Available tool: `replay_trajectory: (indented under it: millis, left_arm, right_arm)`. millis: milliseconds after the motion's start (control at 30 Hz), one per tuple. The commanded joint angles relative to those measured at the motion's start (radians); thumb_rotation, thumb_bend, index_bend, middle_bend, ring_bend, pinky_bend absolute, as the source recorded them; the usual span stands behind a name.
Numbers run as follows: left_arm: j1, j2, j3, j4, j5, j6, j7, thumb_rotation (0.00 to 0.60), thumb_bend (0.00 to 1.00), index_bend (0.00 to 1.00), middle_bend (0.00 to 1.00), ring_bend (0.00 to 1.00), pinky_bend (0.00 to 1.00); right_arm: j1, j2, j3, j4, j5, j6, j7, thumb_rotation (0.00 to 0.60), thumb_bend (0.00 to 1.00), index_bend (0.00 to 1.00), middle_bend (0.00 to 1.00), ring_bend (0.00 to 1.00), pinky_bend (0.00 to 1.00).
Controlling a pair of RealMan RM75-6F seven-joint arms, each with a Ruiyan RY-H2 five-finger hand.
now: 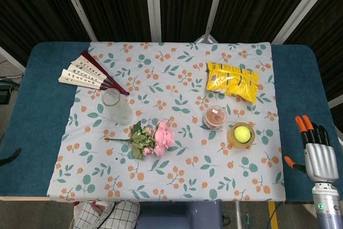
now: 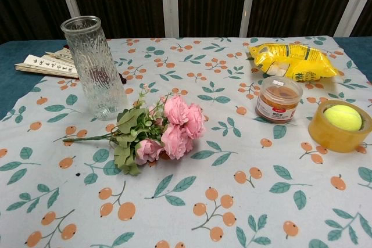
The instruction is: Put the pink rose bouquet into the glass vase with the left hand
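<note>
Pink rose bouquet lies well apart from right robot hand.

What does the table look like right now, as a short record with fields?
bouquet: lies flat on the cloth, stems pointing left, just in front of the vase
vase: upright, nothing in it
fan: folded open at the far left
snack bag: yellow, far right
jar: small, red label
ball: yellow-green, sits inside a tape roll
right robot hand: open at the table's right edge, holding nothing
left robot hand: only a black fingertip in view at the left edge
</note>
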Motion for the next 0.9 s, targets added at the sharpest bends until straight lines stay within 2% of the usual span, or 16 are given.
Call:
replay_trajectory:
  millis: [33,500,667,900]
  left_arm:
    - [-0.002,0.001,0.001,0.001,-0.003,-0.005,0.003,0.6,0.24,0.14,0.05,0.02,0.16]
    - [-0.006,-0.013,0.009,0.007,0.034,0.008,0.008,0.6,0.19,0.13,0.05,0.02,0.16]
    - [-0.004,-0.01,0.021,-0.002,0.059,0.014,0.014,0.6,0.14,0.12,0.05,0.02,0.16]
    - [-0.004,0.03,0.079,-0.087,0.118,-0.027,0.022,0.6,0.11,0.11,0.04,0.02,0.16]
  right_arm:
    - [0.002,-0.001,0.0,0.001,0.004,-0.005,-0.002,0.6,0.16,0.06,0.0,0.0,0.03]
    - [-0.003,0.004,-0.001,-0.004,0.008,0.0,-0.001,0.6,0.16,0.06,0.0,0.0,0.03]
    - [-0.003,0.005,-0.006,-0.01,-0.001,0.002,-0.009,0.6,0.16,0.06,0.0,0.0,0.03]
    - [0.005,0.001,-0.003,-0.003,0.013,-0.02,-0.005,0.6,0.15,0.06,0.0,0.0,0.03]
